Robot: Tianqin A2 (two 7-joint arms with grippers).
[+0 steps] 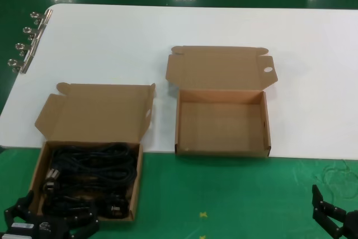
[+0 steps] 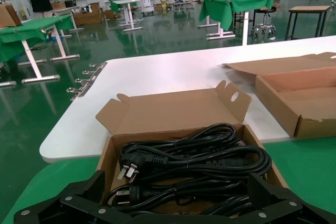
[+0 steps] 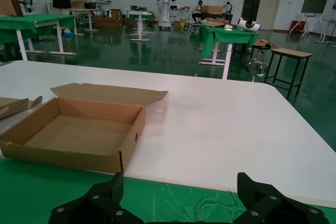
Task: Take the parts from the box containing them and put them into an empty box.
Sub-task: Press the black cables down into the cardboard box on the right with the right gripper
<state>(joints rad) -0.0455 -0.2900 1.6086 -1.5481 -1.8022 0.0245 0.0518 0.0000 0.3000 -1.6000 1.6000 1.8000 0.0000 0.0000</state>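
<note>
Black power cords [image 1: 92,169] lie as looped bundles in the brown box containing them [image 1: 38,170], at the front left with its lid flap open. In the left wrist view the cords [image 2: 194,156] show chunky plugs with metal prongs [image 2: 128,170]. My left gripper [image 1: 53,216] hovers open at that box's near end, its jaws spread above the cords [image 2: 178,192] without touching them. The empty box [image 1: 221,124] stands in the middle, its lid flap with an oval hole [image 1: 267,69] folded back. My right gripper [image 1: 335,219] waits open at the front right, nothing between its fingers [image 3: 180,187]; the empty box [image 3: 63,156] lies ahead of it.
The cord box straddles the white table's [image 1: 196,26] front edge and the green mat [image 1: 224,194]. Several binder clips [image 1: 25,43] stick out from the table's far left edge. Bare table stretches behind and to the right of the empty box.
</note>
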